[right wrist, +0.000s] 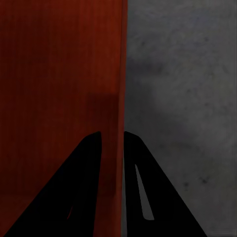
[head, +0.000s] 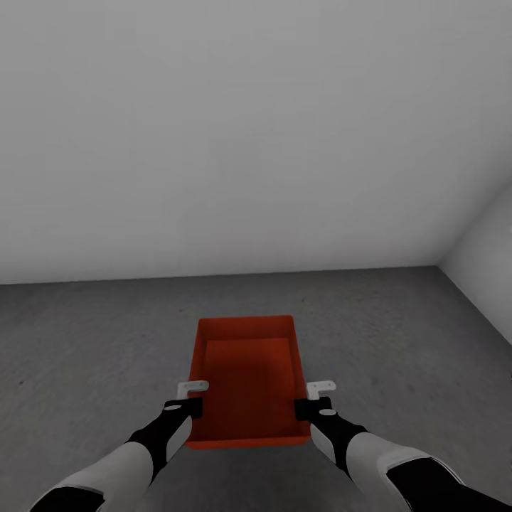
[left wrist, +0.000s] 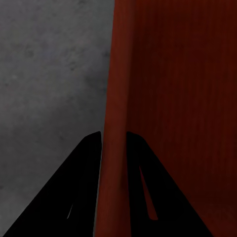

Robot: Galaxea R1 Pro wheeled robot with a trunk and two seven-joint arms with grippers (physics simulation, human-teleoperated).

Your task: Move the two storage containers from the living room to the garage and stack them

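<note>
While gripping opposite side walls, the left gripper (head: 190,400) and right gripper (head: 313,398) are holding 1 orange-red container (head: 249,377) above the grey floor (head: 85,341) near white walls (head: 213,142).

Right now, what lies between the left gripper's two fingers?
The storage container's side wall: in the left wrist view, the left gripper's fingers straddle that wall.

— What type of location was this?
— A bare garage-type room. The floor (head: 398,334), ahead of and beneath both grippers, was dark grey and rough like concrete.
— Other indicators?
— Plain white walls (head: 249,128) stood beyond the grippers, meeting in a corner to their right.
</note>
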